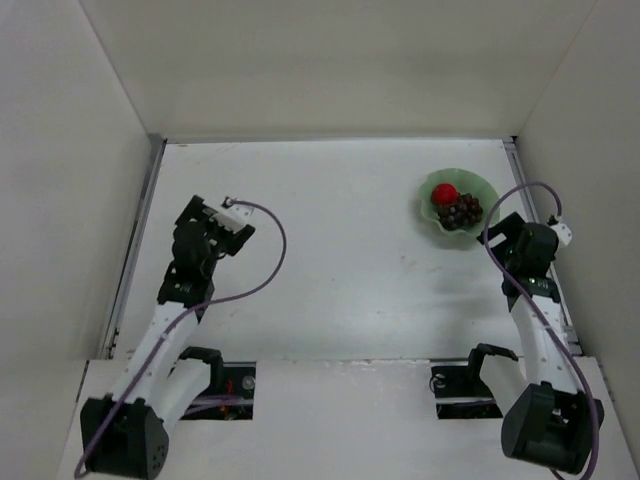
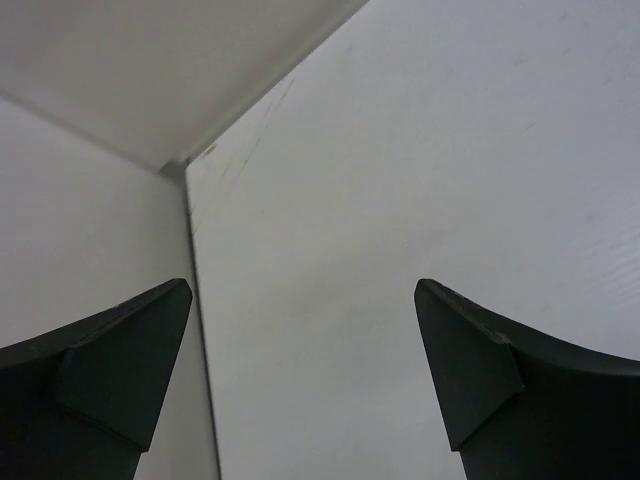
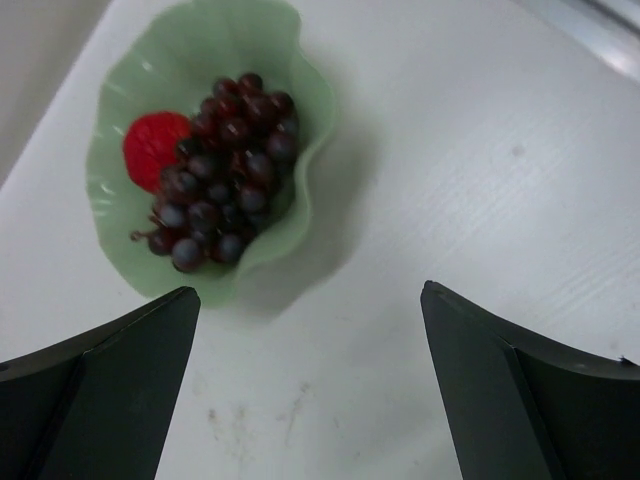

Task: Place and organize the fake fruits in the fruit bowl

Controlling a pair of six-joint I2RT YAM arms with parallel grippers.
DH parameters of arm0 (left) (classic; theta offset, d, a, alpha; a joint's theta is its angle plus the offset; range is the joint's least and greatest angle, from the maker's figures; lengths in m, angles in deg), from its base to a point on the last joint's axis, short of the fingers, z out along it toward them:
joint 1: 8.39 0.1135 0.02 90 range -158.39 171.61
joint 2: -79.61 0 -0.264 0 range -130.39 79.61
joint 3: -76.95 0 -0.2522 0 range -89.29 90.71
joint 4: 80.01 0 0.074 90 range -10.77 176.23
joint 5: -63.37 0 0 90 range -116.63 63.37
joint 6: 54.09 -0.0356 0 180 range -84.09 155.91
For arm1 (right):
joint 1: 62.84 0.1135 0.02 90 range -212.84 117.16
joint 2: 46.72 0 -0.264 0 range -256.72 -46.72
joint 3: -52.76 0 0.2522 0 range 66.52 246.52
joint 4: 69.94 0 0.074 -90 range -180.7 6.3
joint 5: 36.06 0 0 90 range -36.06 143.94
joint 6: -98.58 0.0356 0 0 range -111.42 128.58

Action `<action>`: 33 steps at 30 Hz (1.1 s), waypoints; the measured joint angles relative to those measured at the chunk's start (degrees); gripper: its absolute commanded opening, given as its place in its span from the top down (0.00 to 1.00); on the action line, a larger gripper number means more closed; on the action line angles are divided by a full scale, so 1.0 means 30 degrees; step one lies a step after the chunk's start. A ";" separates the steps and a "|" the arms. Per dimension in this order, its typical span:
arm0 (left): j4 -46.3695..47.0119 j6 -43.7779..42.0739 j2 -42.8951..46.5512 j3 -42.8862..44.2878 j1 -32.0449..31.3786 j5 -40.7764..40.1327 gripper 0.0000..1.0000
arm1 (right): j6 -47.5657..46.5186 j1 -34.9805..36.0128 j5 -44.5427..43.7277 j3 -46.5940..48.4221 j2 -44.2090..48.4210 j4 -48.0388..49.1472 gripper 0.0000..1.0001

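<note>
- The pale mint-green shallow bowl with a wavy, scalloped rim (image 1: pixel 484 188) sits on the white table (image 1: pixel 350 280). Inside it lie the glossy bright red round fruit (image 1: pixel 444 194) and, touching it, the dark purple-red bunch of fake grapes (image 1: pixel 463 211).
- With both fruits in the bowl, the placing looks done. What is left is probably a tidy-up or a clean retreat.
- The right gripper (image 3: pixel 310 290) hovers just beside the bowl's near edge. Its jaws are spread wide and hold nothing.
- The left gripper (image 2: pixel 302 288) is well apart from the bowl. It is also wide open and empty, and faces bare table.
- The grapes lean against the bowl's near wall, close to the rim. Any nudge should push them toward the bowl's middle and come from above, without touching that thin rim, or the light bowl may slide.
- A purple cable (image 1: pixel 530 188) arcs from the right wrist just beside the bowl and could snag the rim.
- The white side wall (image 1: pixel 600 150) is near the bowl on its far side from the left arm, which limits room for swinging.
</note>
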 measured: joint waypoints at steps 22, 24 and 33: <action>0.2790 0.2667 0.3140 -0.4284 0.6499 -0.3184 0.00 | 0.4160 0.0036 0.2142 -0.4641 0.6776 -0.4204 0.00; 0.2914 0.2834 0.3147 -0.4299 0.6506 -0.3293 0.00 | 0.4291 0.0036 0.2149 -0.4656 0.6768 -0.4335 0.00; 0.3060 0.3228 0.3111 -0.4299 0.6586 -0.3796 0.00 | 0.4364 0.0036 0.2229 -0.4656 0.6309 -0.4277 0.00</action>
